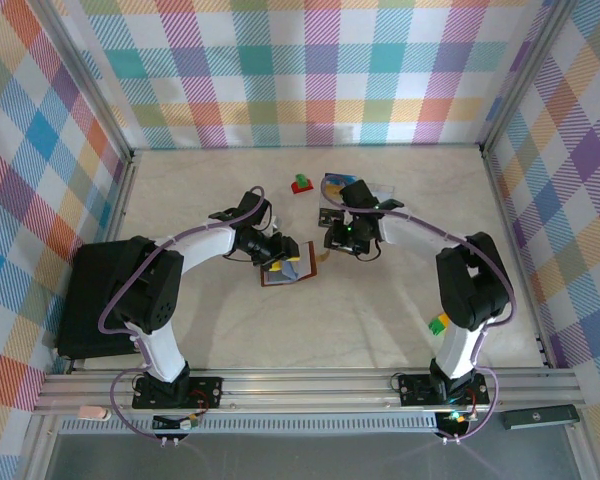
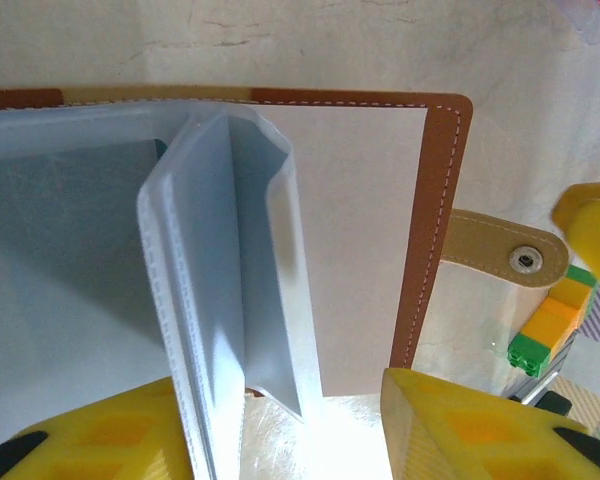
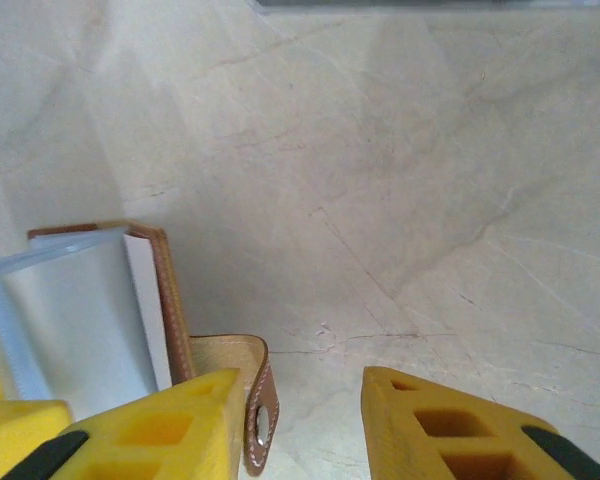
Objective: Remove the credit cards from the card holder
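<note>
Lying open on the pale marbled tabletop, the small reddish-brown bifold card holder sits near the middle of the table, between the two arms' wrists. From the left wrist, its bluish-grey inside with a stitched brown border faces up, and a bundle of clear plastic sleeves stands up from the fold. Whether any card sits in those sleeves cannot be told.

The left gripper has its yellow fingers spread, one on each side of the upright sleeves; a clear gap shows between the sleeves and its right-hand finger, so it pinches nothing. In the top view it hovers over the holder's left half.

The right gripper is also spread, with only bare tabletop between its fingers. The tan snap tab at the holder's right edge lies just beside its left finger. A small green-and-yellow toy brick stack rests near the right arm's base.
</note>
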